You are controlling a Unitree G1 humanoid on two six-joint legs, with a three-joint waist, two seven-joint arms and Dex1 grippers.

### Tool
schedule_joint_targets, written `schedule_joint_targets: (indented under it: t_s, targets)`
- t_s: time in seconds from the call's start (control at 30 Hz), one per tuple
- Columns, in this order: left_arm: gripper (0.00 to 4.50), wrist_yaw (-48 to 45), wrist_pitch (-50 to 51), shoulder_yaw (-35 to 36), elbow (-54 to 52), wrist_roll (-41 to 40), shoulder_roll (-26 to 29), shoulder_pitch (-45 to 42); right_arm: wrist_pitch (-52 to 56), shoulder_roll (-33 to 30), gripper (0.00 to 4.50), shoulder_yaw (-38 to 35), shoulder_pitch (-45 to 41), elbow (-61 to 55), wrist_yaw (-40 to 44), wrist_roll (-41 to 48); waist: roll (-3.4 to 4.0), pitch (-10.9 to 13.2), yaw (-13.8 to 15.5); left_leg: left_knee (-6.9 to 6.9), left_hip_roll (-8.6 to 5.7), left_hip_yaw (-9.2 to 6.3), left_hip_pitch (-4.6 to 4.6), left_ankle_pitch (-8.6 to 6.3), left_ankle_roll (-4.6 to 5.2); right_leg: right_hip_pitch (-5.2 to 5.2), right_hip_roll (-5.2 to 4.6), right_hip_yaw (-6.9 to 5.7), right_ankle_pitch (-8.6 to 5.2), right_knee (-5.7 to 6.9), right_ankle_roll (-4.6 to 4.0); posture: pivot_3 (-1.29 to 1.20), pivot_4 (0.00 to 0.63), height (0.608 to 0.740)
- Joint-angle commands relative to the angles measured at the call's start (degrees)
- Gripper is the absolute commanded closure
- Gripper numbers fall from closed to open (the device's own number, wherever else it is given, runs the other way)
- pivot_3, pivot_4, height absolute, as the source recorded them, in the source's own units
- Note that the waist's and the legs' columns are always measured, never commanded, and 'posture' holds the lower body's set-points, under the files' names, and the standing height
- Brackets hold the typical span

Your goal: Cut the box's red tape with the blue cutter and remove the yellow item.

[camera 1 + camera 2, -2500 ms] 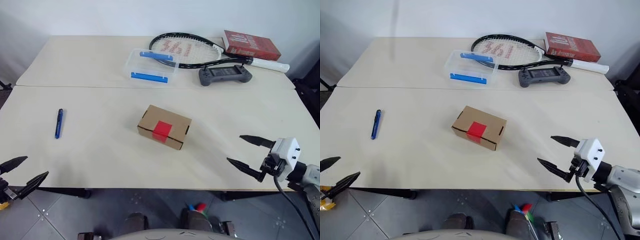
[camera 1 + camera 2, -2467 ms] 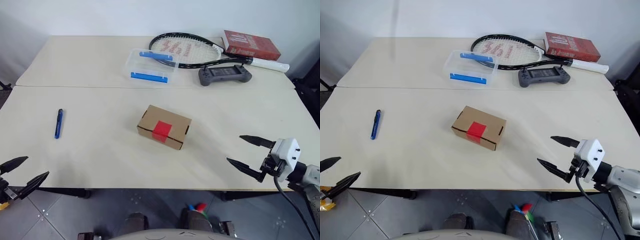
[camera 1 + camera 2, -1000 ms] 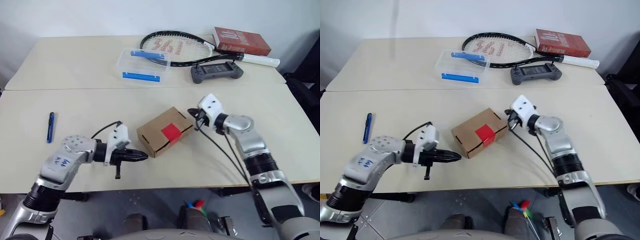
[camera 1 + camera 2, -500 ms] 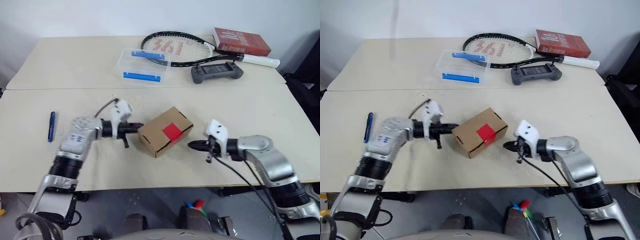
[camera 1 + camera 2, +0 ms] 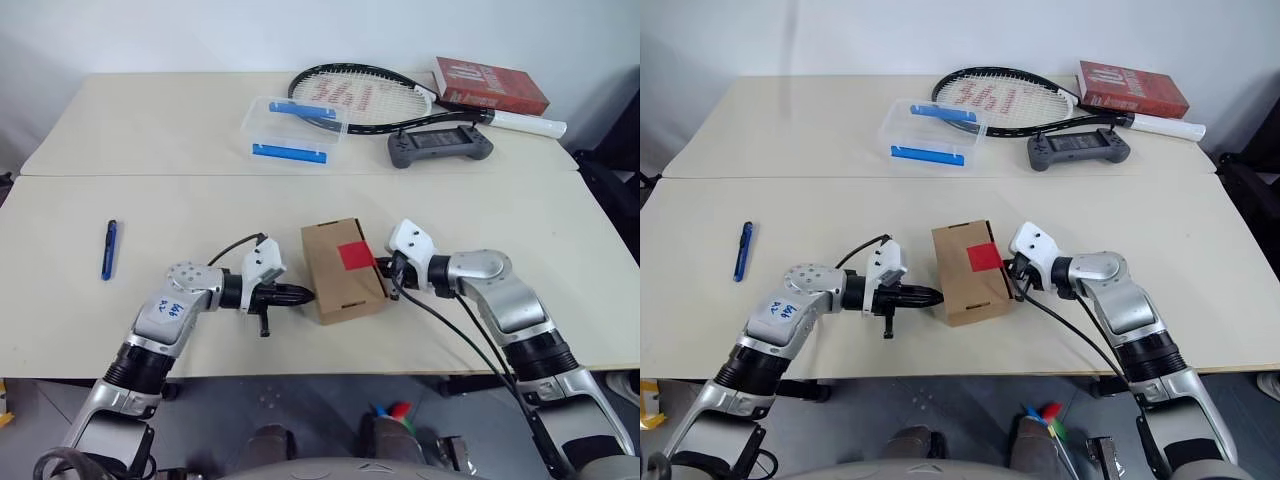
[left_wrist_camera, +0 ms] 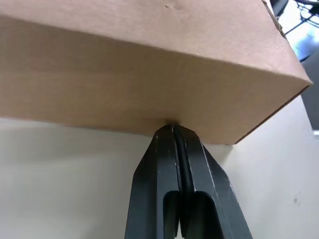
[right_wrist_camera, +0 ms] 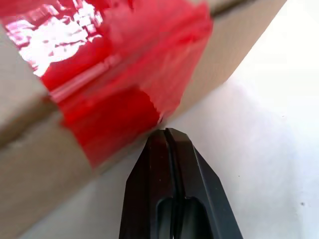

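Note:
The brown cardboard box (image 5: 335,285) sits mid-table with the red tape (image 5: 354,256) across its top right edge. My left gripper (image 5: 305,294) is shut, its tip pressed against the box's left wall (image 6: 149,74). From the other side my right gripper (image 5: 381,268), also shut, touches the box just below the tape (image 7: 124,64). Neither holds anything. The blue cutter (image 5: 107,249) lies far to the left on the table, well away from both grippers. The yellow item is partly visible at the far left, below the table.
Along the back of the table stand a clear plastic case with blue clips (image 5: 293,130), a tennis racket (image 5: 365,95), a red book (image 5: 490,86) and a grey game controller (image 5: 440,148). A seam (image 5: 150,175) divides the two tabletops.
The box has turned from a diagonal lie to nearly square with the table edge. My left gripper slid nearer along its left side; my right gripper came up against its right side.

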Motion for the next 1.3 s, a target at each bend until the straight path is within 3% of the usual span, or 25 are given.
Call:
schedule_joint_targets:
  t_s: [0.03, 0.3, 0.33, 0.37, 0.43, 0.57, 0.83, 0.9, 1.0, 1.13, 1.2, 1.3]
  targets:
    - [4.46, 2.09, 1.43, 0.65, -4.29, -1.38, -1.00, 0.90, -3.98, -0.05, 4.50, 0.35, -1.75, 1.77, 1.38, -1.29, 0.00, 0.00, 0.02, 0.01, 0.00, -0.01, 0.01, 0.00, 0.00, 0.00, 0.00, 0.01, 0.00, 0.03, 0.00, 0.00, 0.150, 0.740]
    - [4.46, 2.49, 4.31, 4.90, -8.38, -4.81, 0.89, 3.17, -12.58, -1.71, 4.50, -4.02, -4.31, 8.71, 4.40, 0.03, 0.00, 0.00, -0.08, -0.01, 0.02, -0.01, 0.02, 0.00, 0.00, -0.01, 0.00, 0.01, 0.00, 0.04, 0.00, 0.00, 0.150, 0.740]
    - [4.46, 2.72, 4.92, 7.40, -9.29, -6.43, 1.55, 3.79, -12.96, -2.56, 4.50, -5.54, -4.11, 8.99, 5.45, 1.28, 0.00, 0.00, -0.04, -0.02, 0.02, -0.02, 0.02, 0.00, 0.00, -0.01, 0.00, 0.01, 0.00, 0.03, 0.00, 0.00, 0.150, 0.740]
    - [4.18, 2.46, 5.09, 16.36, -9.98, -9.99, 3.88, 7.24, -13.48, -5.23, 4.23, -10.27, -2.20, 8.25, 9.59, 5.97, 0.00, 0.00, -0.07, -0.01, 0.02, -0.03, 0.00, 0.00, 0.00, -0.01, 0.00, 0.00, 0.00, 0.02, 0.00, 0.00, 0.150, 0.740]
    - [3.92, 2.21, 5.23, 27.08, -10.88, -14.36, 6.73, 11.68, -14.03, -8.38, 3.96, -15.83, 0.25, 7.12, 14.57, 11.68, 0.00, 0.02, -0.17, -0.03, 0.05, -0.05, -0.01, 0.00, 0.00, -0.01, 0.00, -0.01, 0.00, -0.04, 0.00, 0.00, 0.150, 0.740]
    - [2.79, 5.04, -7.65, 48.36, -11.17, -13.05, 7.27, 27.52, -12.54, -9.66, 2.71, -23.93, 7.41, -2.68, 16.13, 20.63, 0.01, 0.02, -0.78, -0.43, 0.11, 0.00, 0.07, -0.06, 0.00, -0.02, 0.02, -0.11, -0.01, -0.30, -0.02, 0.00, 0.150, 0.740]
    - [0.37, 16.05, -15.73, 71.03, -3.74, -12.71, 1.14, 46.48, -10.16, -6.79, 0.02, -27.29, 15.63, -14.68, 19.67, 32.82, -0.01, 0.03, -0.12, -0.33, 0.13, 0.08, 0.17, -0.14, 0.06, 0.15, 0.02, -0.05, 0.02, -0.47, -0.03, 0.00, 0.150, 0.740]
    - [0.03, 17.81, -16.81, 73.95, -3.06, -14.32, -1.17, 48.76, -12.53, -5.22, 0.00, -26.75, 16.49, -15.99, 19.63, 32.41, -0.03, 0.01, 0.10, -0.27, 0.17, 0.08, 0.18, -0.17, 0.07, 0.15, 0.02, -0.03, 0.04, -0.45, -0.07, 0.00, 0.150, 0.740]
    - [0.03, 18.34, -18.36, 76.31, -3.88, -17.08, -6.97, 54.24, -15.46, -2.57, 0.00, -25.46, 18.12, -19.30, 19.84, 31.93, -0.09, -0.03, 0.13, -0.23, 0.19, 0.07, 0.20, -0.30, 0.10, 0.16, 0.01, -0.02, 0.04, -0.43, -0.07, 0.00, 0.150, 0.740]
    - [0.03, 19.69, -18.87, 74.98, -6.58, -19.44, -9.84, 56.52, -15.97, -1.90, 0.00, -24.91, 18.63, -21.61, 19.73, 32.48, -0.12, -0.04, 0.61, -0.04, 0.23, 0.11, 0.15, -0.52, 0.13, 0.13, 0.01, -0.06, 0.05, -0.38, -0.07, 0.00, 0.150, 0.740]
    - [0.03, 21.03, -16.17, 72.36, -9.47, -21.49, -8.99, 54.87, -15.97, -2.54, 0.00, -24.76, 18.03, -21.69, 20.41, 32.43, -0.16, -0.07, 0.92, 0.02, 0.25, 0.11, 0.16, -0.53, 0.13, 0.13, 0.02, -0.05, 0.04, -0.35, -0.08, 0.00, 0.150, 0.740]
    - [0.03, 29.55, -11.17, 66.88, -11.42, -17.95, -3.30, 47.31, -14.45, -4.33, 0.00, -24.93, 16.75, -20.60, 22.18, 32.98, -0.14, -0.06, 1.68, 0.11, 0.24, 0.05, 0.19, -0.53, 0.14, 0.14, 0.02, 0.03, 0.04, -0.35, -0.09, 0.00, 0.150, 0.740]
